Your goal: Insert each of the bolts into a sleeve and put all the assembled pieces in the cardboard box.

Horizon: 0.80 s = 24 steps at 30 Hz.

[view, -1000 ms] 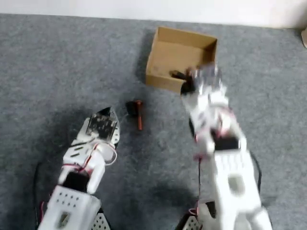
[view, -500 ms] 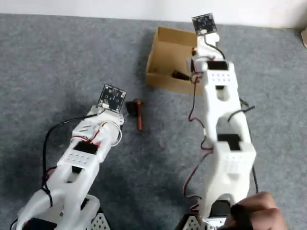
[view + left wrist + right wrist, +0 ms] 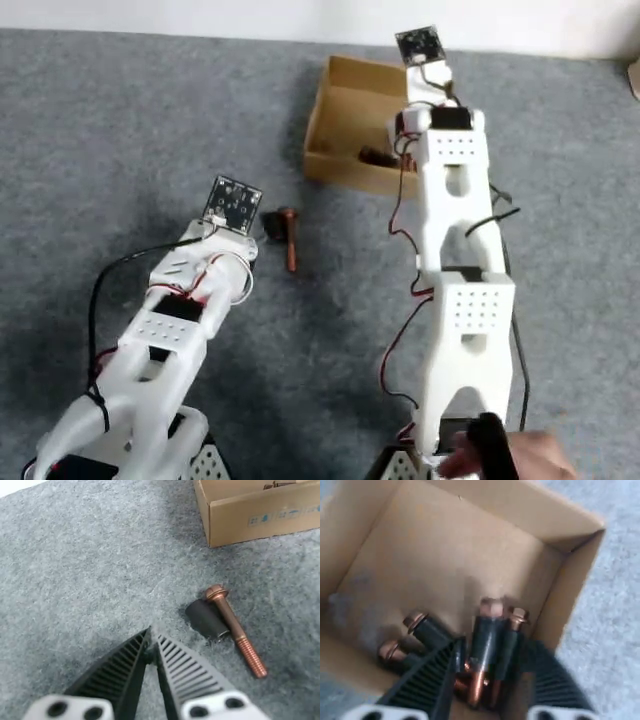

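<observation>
Cardboard box [image 3: 340,110] sits at 12 o'clock on the grey worktop [image 3: 120,120] in the high view. Right arm [image 3: 455,200] extends over the box's 3 o'clock half and covers only that side of the inside. One dark assembled piece [image 3: 375,157] peeks out by the 6 o'clock wall. Loose bolt [image 3: 290,245] lies near centre, with the sleeve [image 3: 272,225] touching it at its 10 o'clock, by the head. Left arm [image 3: 175,320] runs in from 7 o'clock, its tip at 9 o'clock of the sleeve and apart from it.

Left wrist view: left tool [image 3: 152,640] narrow, fingertips meeting, nothing between them, over bare worktop. Bolt lies flat, not inserted. Sleeve rests against its shank just under the head; bore end hard to make out. Box is cut off by the frame edge, only one corner in shot.

Right wrist view: right tool [image 3: 492,650] wide, over the box interior. Four assembled pieces [image 3: 487,635] in the box, blurred. Two lie side by side between the fingers; can't tell whether either finger touches them. Two more lie off to one side, partly hidden behind one finger.
</observation>
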{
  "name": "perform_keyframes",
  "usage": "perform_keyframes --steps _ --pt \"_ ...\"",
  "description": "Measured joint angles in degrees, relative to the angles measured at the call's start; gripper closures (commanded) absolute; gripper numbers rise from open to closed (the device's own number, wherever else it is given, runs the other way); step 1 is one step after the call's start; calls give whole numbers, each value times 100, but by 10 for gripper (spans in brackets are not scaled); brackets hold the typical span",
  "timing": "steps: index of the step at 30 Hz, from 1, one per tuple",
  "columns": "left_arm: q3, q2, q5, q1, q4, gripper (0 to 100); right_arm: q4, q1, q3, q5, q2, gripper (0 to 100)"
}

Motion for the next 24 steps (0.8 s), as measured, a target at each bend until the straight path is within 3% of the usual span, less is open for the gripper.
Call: perform_keyframes --steps 9,16,24 --pt "0 0 0 0 0 993 1626 0 -1152 0 0 570" --pt "0 0 343 -281 0 993 3490 -105 -3754 -97 0 570" --pt "-35 0 774 -580 0 993 3587 -448 -4642 -290 -809 570"
